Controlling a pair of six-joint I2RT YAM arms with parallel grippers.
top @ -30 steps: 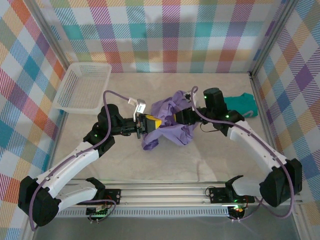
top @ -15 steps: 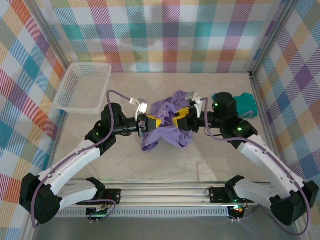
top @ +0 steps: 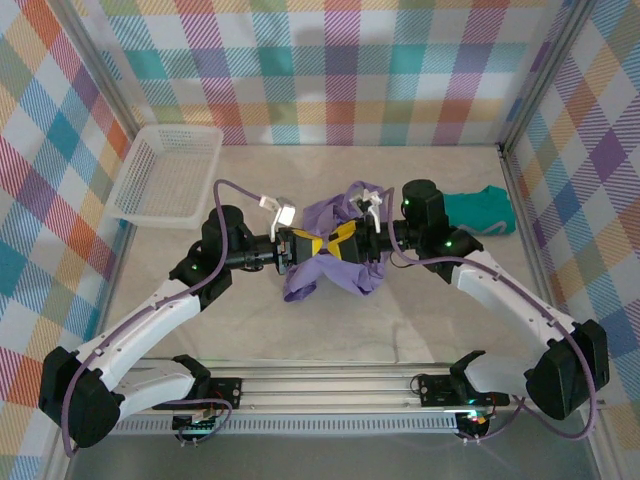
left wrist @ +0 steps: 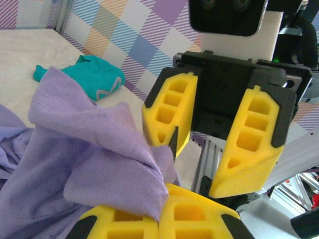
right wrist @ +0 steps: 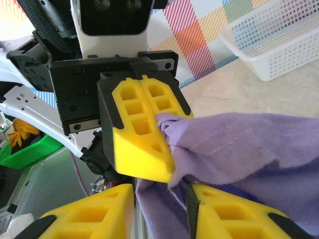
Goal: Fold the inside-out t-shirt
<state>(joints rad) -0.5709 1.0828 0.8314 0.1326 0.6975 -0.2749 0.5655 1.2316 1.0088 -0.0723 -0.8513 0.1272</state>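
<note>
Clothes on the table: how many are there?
2. The lavender t-shirt is bunched in the middle; the teal garment lies off to its right. More could hide under the bunch.

A white basket (top: 160,180) sits far left, teal garment (top: 482,209) right.

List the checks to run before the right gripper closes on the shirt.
1. Left gripper shut on shirt: ok, fabric is pinched at its tips.
2. Right gripper open: ok, jaws stand apart.
3. Fabric inside the right jaws: ok, a fold hangs between them in the right wrist view.
4. Shirt spread flat: not ok, it is bunched in a heap.
5. Teal garment apart from the shirt: ok.
6. Which part of the shirt is held: cannot tell.
</note>
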